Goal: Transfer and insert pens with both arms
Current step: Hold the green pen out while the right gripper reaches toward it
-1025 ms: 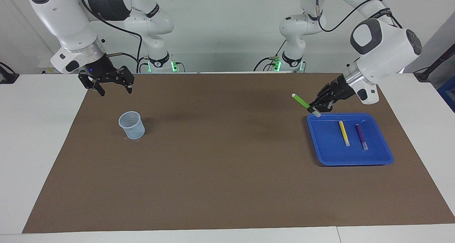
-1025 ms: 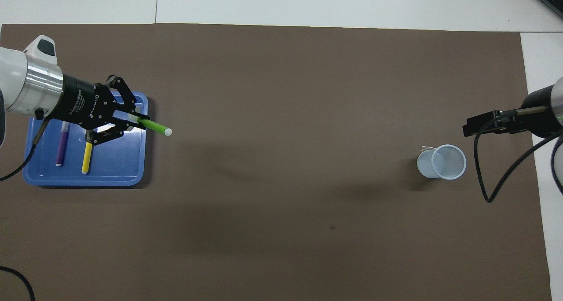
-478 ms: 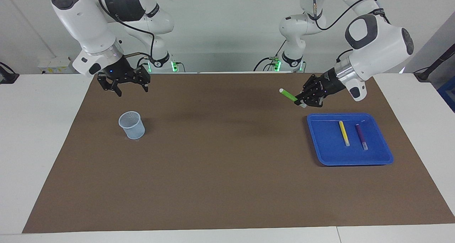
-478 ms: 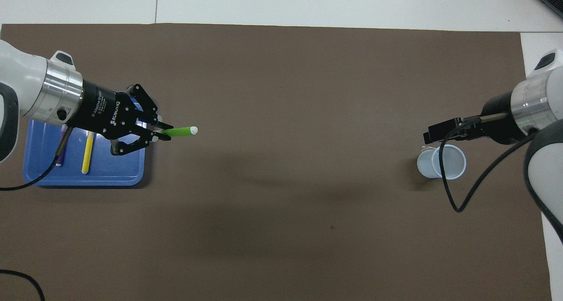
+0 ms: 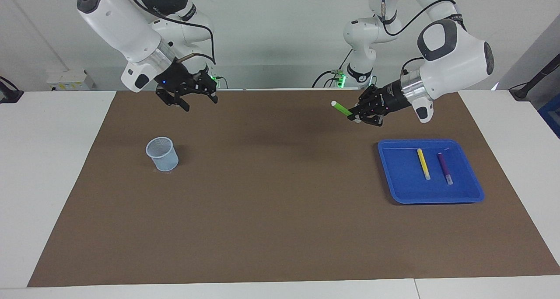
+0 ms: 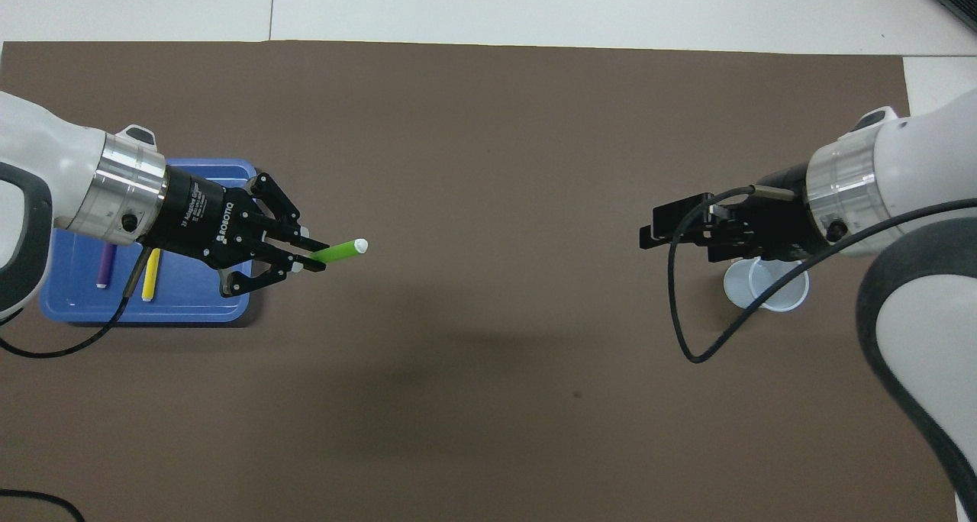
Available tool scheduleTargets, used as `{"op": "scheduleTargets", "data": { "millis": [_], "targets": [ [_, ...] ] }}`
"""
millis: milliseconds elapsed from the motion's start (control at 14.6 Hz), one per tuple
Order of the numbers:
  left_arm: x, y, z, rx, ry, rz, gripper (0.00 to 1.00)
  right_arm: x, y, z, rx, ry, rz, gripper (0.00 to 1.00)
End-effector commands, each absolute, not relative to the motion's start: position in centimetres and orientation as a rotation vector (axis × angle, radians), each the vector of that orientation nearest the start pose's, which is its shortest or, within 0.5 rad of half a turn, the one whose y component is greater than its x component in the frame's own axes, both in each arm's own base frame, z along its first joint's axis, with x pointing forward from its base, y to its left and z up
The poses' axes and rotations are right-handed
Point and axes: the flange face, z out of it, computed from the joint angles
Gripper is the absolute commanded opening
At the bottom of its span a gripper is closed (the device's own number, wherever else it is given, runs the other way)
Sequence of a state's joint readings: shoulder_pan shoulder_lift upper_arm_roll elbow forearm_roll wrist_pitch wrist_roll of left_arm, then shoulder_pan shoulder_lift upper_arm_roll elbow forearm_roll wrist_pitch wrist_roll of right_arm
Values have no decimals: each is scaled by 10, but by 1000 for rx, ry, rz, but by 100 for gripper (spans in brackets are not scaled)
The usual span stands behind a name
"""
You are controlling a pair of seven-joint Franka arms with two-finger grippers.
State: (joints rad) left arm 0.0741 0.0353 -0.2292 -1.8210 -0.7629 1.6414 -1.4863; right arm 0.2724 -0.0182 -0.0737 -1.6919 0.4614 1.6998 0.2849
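The left pincer (image 5: pixel 358 116) hung in the air over the brown mat (image 5: pixel 280 211), beside the blue tray (image 5: pixel 396 189), and it was closed on the green pen (image 5: pixel 341 109). The pen stuck out of the fingertips toward the middle of the counter (image 5: pixel 52 168), with its pale cap end at the free tip; the other end was hidden inside the black fingers, so I cannot say how much of the pen was covered. In the overhead view the same pincer (image 6: pixel 309 253) and its wrist lay over one side of the tray (image 6: pixel 183 308), and the green pen (image 6: pixel 340 250) pointed away from it across the mat (image 6: pixel 488 163). The yellow pen (image 5: pixel 423 163) and the purple pen (image 5: pixel 445 168) lay side by side in the tray, apart from each other. From above, the yellow pen (image 6: pixel 150 274) and the purple pen (image 6: pixel 105 265) showed only in part, because the left wrist covered their upper ends. The right pincer (image 5: pixel 197 103) was raised over the mat, at the right arm's end, with its two fingers standing open and nothing between them. In the overhead view this pincer (image 6: pixel 656 228) appeared edge-on as a dark block, and there the gap between the fingers was hard to make out. The pale cup (image 5: pixel 162 154) stood upright on the mat. From above, the cup (image 6: pixel 767 287) was partly hidden under the right wrist and crossed by a black cable (image 6: pixel 687 331). Both arms were cut off by the frame edges in the overhead view.
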Motion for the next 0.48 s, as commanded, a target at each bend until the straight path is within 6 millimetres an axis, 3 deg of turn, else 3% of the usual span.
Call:
{"op": "scheduleTargets", "data": {
  "millis": [0, 205, 410],
  "targets": [
    [516, -159, 518, -2373, -2257, 1281, 0, 526, 190, 606, -2592, 309, 142, 100],
    [508, -160, 513, -2336, -2271, 1338, 0, 511, 249, 612, -2538, 464, 137, 100],
    [502, -166, 512, -2325, -2272, 1380, 0, 497, 299, 605, -2440, 658, 81, 100]
  ]
}}
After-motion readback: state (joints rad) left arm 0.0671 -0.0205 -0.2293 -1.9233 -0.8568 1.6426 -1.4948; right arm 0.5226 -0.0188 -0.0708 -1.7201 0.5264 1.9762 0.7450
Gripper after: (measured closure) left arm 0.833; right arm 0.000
